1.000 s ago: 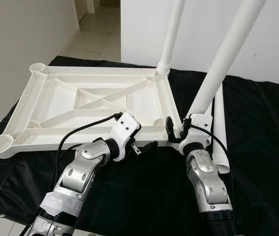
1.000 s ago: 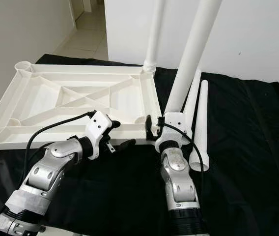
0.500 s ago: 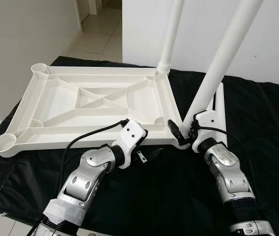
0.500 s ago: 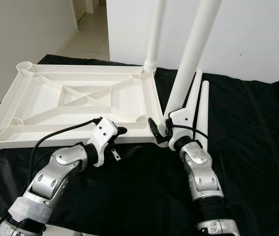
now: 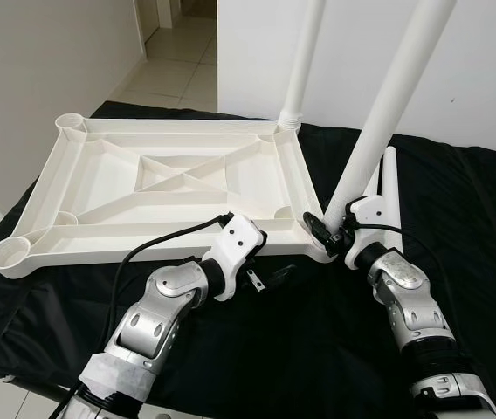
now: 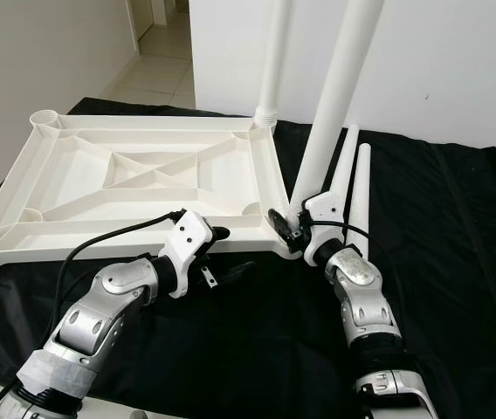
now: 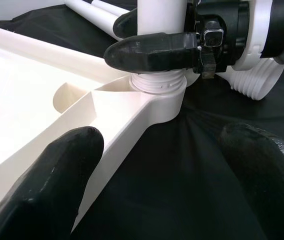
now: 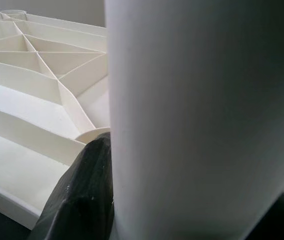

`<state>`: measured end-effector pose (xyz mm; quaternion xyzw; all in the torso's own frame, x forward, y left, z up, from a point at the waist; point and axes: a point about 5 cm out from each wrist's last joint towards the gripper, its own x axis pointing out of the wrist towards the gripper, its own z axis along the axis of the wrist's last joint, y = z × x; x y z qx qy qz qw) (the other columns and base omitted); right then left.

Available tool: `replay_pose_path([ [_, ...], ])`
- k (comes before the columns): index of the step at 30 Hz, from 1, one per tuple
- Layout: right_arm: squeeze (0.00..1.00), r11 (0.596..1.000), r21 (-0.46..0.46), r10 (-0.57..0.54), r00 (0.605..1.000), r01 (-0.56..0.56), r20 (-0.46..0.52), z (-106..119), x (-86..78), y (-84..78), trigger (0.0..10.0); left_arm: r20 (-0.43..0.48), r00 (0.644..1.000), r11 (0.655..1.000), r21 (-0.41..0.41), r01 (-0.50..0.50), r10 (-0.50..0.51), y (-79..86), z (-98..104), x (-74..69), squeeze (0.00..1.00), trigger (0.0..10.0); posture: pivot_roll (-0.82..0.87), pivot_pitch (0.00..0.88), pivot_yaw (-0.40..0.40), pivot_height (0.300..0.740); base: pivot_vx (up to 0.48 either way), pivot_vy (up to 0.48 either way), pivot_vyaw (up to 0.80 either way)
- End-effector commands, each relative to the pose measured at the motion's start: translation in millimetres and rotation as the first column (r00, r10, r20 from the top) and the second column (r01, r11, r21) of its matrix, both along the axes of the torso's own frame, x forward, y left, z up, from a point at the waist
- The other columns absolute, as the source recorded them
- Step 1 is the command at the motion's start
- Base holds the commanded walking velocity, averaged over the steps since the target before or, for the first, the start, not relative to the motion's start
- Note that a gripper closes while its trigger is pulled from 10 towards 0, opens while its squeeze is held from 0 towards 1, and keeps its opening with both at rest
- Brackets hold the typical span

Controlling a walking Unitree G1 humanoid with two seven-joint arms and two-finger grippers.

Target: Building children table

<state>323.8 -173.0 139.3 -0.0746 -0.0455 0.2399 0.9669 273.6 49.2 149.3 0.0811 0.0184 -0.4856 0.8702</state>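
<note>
A black cloth [image 5: 458,227] lies spread wide, creased in places. Behind the cloth rises a white wall [image 5: 492,61]. Left of that wall, a tiled floor [image 5: 174,57] runs away through a doorway.

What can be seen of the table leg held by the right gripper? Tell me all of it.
The table leg is a long, smooth white tube, plastic by the look of it, with a ribbed, threaded end. It stands tilted, its top leaning away to the robot's right, its lower end seated in the near right corner socket of the upturned tabletop. The right gripper is clamped around it just above the socket.
</note>
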Motion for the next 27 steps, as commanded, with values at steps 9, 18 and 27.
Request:
replay_pose_path([
  [9,0.00,0.993,0.092,-0.074,0.997,0.077,-0.028,-9,-1.8,5.2,10.0,0.033,0.999,1.000,-0.009,-0.008,0.009,-4.5,7,2.7,0.00,10.0,-0.02,0.024,-0.024,0.740,0.000,0.000,0.00],
  [18,0.00,0.957,0.156,-0.236,0.970,0.243,-0.062,-10,-11.2,22.2,10.0,0.043,0.999,1.000,-0.005,-0.022,0.022,-0.7,8,6.9,0.00,10.0,-0.03,0.018,-0.029,0.740,0.000,0.000,0.00],
  [27,0.00,0.837,0.137,-0.510,0.846,0.529,-0.152,-20,-23.8,30.5,10.0,0.049,0.998,0.999,0.000,-0.040,0.040,3.9,9,11.0,0.00,10.0,-0.03,0.014,-0.038,0.740,0.000,0.000,0.00],
])
